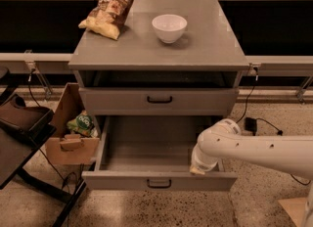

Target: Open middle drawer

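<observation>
The grey cabinet [159, 57] has three drawer levels. The middle drawer [122, 101] has a flat grey front with a small black bar handle [159, 100] and sits pushed in. Below it the bottom drawer [146, 145] is pulled far out and looks empty; its handle [159, 183] is on the front panel. The top level is a dark recess. My white arm [254, 147] comes in from the right, and my gripper [198, 168] hangs low inside the bottom drawer's front right corner, well below the middle drawer's handle.
A chip bag [108, 13] and a white bowl [169, 27] sit on the cabinet top. A cardboard box [68, 140] with a green packet stands left of the cabinet. A dark chair [22, 133] is at the far left. Cables lie on the floor at right.
</observation>
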You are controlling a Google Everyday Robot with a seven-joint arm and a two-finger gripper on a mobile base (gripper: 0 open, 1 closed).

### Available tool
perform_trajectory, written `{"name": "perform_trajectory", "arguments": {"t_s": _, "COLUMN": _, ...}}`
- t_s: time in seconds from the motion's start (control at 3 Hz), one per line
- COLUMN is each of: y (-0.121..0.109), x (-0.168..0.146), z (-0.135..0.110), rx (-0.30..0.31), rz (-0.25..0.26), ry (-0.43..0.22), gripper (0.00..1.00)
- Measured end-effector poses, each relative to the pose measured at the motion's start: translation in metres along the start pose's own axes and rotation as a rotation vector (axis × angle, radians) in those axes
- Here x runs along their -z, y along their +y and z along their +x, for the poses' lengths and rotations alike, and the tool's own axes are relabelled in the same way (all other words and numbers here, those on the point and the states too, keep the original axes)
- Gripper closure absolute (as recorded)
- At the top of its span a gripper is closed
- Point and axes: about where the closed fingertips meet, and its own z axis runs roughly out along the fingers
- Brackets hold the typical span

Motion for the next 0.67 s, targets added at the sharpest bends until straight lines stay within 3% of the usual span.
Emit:
{"name": "perform_trajectory", "arguments": {"t_s": 0.33, "y": 0.0001, "x": -0.0001, "z": 0.0000, "rx": 0.000, "rz": 0.000, "ry": 0.000, "gripper": 0.00}}
{"name": "perform_trajectory", "arguments": {"t_s": 0.67, "y": 0.0002, "x": -0.0002, "z": 0.0000, "rx": 0.000, "rz": -0.001, "ry": 0.000, "gripper": 0.00}}
